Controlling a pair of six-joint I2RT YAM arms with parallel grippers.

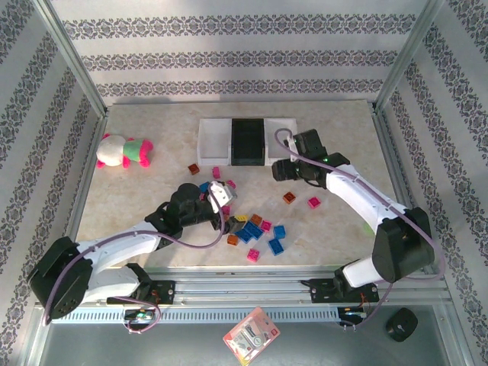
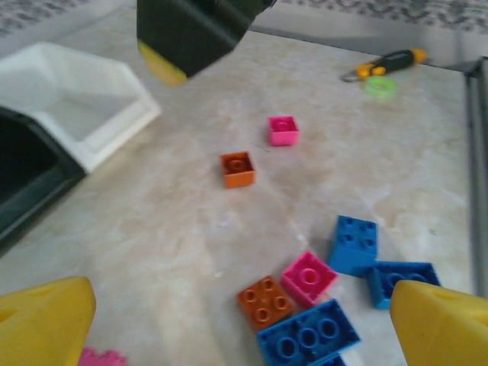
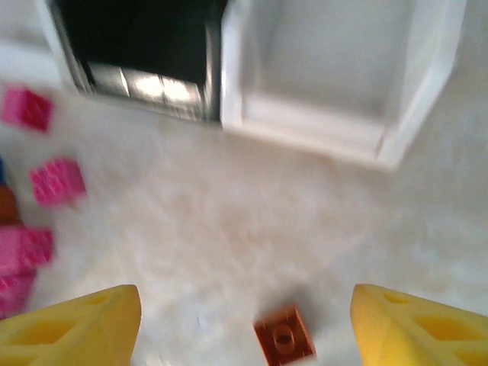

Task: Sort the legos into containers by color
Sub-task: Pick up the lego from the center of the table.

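Legos in blue, pink and orange lie in a loose heap (image 1: 255,229) at the middle front. My left gripper (image 1: 223,197) hangs over the heap's left side, open (image 2: 244,328), with an orange brick (image 2: 264,300), a pink one (image 2: 308,276) and a blue one (image 2: 308,335) lying loose between its fingers. The containers stand at the back: a white tray (image 1: 210,141), a black tray (image 1: 246,141) and a second white tray (image 1: 284,131). In front of that second tray, my right gripper (image 1: 280,171) is open (image 3: 244,332). A small blurred orange brick (image 3: 284,341) shows between its fingers, touching neither.
A plush toy (image 1: 122,150) lies at the far left. Single orange (image 1: 289,197) and pink (image 1: 313,202) bricks sit right of the heap. More pink bricks (image 3: 57,181) lie left of the right gripper. A yellow-handled tool (image 2: 385,65) rests near the right rail.
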